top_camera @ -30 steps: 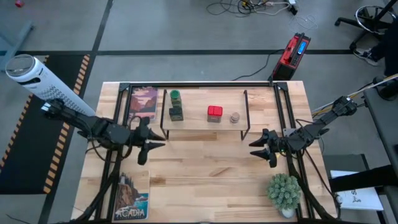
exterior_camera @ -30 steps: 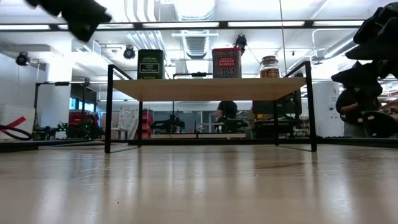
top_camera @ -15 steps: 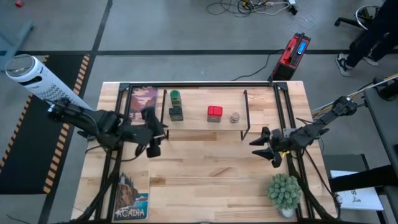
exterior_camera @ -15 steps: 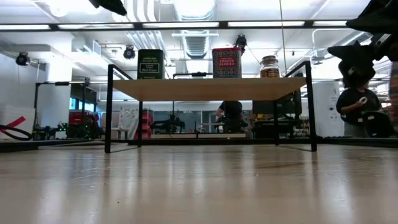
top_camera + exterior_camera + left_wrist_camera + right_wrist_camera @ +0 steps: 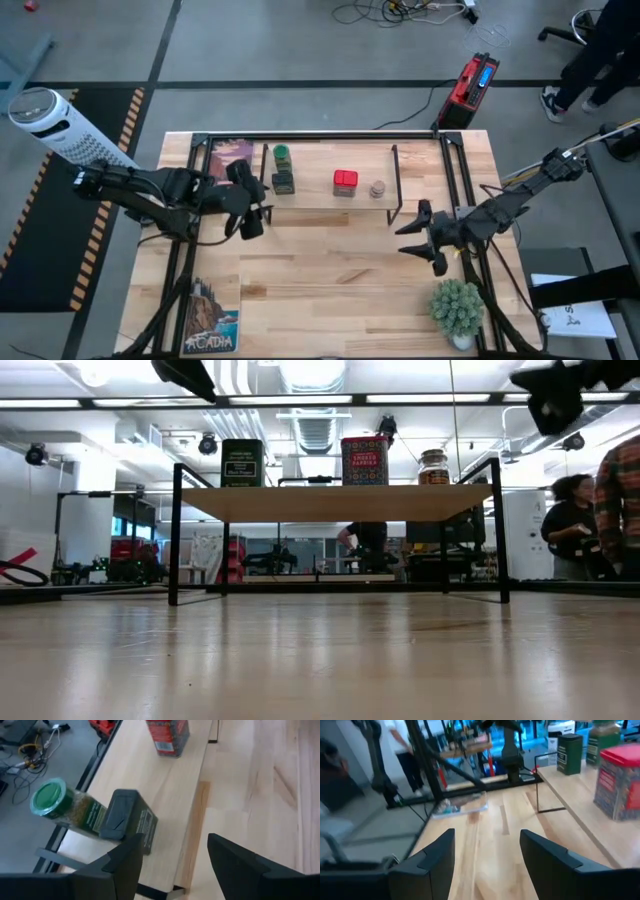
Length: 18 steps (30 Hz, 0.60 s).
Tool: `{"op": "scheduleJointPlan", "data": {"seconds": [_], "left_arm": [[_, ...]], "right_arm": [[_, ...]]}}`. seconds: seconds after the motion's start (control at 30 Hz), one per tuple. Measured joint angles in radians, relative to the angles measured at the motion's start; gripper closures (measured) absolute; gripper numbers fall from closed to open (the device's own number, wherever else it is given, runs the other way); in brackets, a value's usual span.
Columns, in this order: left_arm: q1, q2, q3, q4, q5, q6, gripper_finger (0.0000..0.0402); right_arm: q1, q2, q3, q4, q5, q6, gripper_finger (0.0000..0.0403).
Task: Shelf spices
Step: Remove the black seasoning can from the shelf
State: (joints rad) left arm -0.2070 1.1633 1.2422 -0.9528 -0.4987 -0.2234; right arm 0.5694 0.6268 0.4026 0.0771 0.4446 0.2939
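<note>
- Light-wood shelf (image 5: 318,196) on thin black legs stood toward the far side of the desk (image 5: 330,290), and all four spices were on its board.
- At the shelf's left end the green-lidded jar (image 5: 282,154) sat just behind the dark olive tin (image 5: 283,182); in the left wrist view the two looked to be touching or nearly so.
- Near the middle stood the red tin (image 5: 345,182), and just to its right the small round jar (image 5: 377,188).
- From the low view, the olive tin, the red tin and the round jar stood upright on the board; the green-lidded jar was hidden behind the olive tin.
- Judged from this, the shelving looked finished or almost so: no spice was left on the desk, and only clearing the arms away seemed to remain.
- Over the desk just off the shelf's left end hung the left end effector (image 5: 248,200), its fingers spread apart with nothing between them and touching none of the containers.
- Off the shelf's right front corner, above the desk and near the potted plant (image 5: 457,308), was the right end effector (image 5: 418,237), likewise spread wide and empty.
</note>
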Motion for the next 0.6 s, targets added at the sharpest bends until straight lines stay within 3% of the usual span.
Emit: {"op": "scheduleJointPlan", "data": {"seconds": [0.3, 0.6], "left_arm": [[0.056, 0.010, -0.004, 0.000, 0.047, 0.027, 0.0184], [0.148, 0.090, 0.092, -0.016, 0.134, 0.122, 0.0166]], "right_arm": [[0.000, 0.341, 0.234, -0.037, 0.001, -0.080, 0.0204], [0.000, 0.585, 0.376, -0.038, -0.003, -0.176, 0.0204]]}}
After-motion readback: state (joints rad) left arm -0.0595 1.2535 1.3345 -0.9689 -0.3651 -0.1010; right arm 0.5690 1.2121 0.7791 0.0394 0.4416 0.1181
